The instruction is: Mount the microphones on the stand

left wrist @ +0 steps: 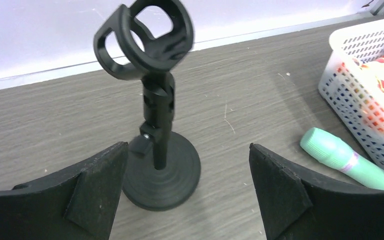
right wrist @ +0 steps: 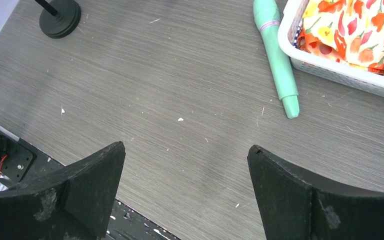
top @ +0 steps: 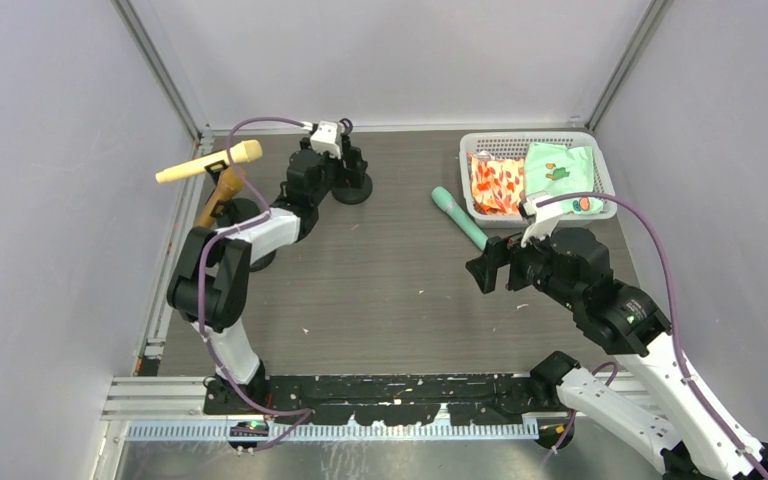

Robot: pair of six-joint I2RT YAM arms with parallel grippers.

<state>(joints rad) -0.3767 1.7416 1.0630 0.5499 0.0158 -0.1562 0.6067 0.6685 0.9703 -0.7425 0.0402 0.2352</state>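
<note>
- Left gripper point(left wrist: 187, 147) hangs well above the far part of the surface point(top: 390, 300), its jaws wide apart with nothing clamped between them.
- Just ahead of it we see the black stand point(left wrist: 157, 115), upright on its round base, with an empty clip at the top.
- On the right side, the right gripper point(right wrist: 185, 147) also has its jaws spread and holds nothing.
- Beyond it, the mint-green microphone point(right wrist: 278, 60) lies flat on the surface, just beside the left wall of the white basket point(right wrist: 340, 79); we cannot tell whether they touch.
- Inside the basket we see an orange-flowered cloth point(top: 497, 185) and a mint cloth point(top: 558, 165).
- At the far left, the cream-yellow microphone point(top: 210, 163) sits crosswise, raised off the surface.
- Just under it is the golden-brown microphone point(top: 218, 195), tilted; the left arm hides what carries these two.
</note>
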